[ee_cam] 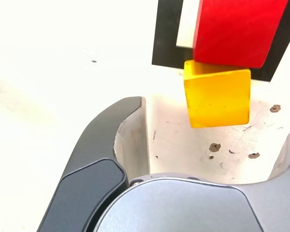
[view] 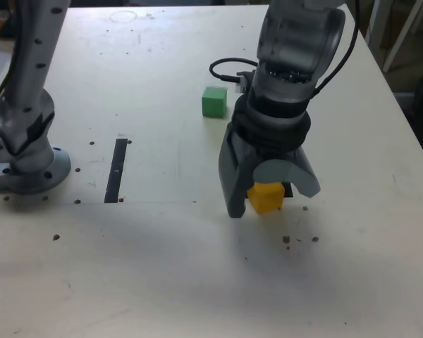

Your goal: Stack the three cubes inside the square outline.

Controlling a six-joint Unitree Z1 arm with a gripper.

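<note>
The yellow cube sits on the table between the jaws of my gripper, which points down and is open, with a gap on each side of the cube. Just beyond it, the red cube stands over the square outline. It covers the yellow cube's far edge, and I cannot tell whether the two touch. In the exterior view the red cube is hidden behind the gripper. The green cube lies alone, farther back on the table and to the exterior view's left of the arm.
A straight black tape strip lies on the table toward the exterior view's left. A second arm's grey base is bolted at the left edge. A black cable loops off my wrist. Small dark specks dot the surface.
</note>
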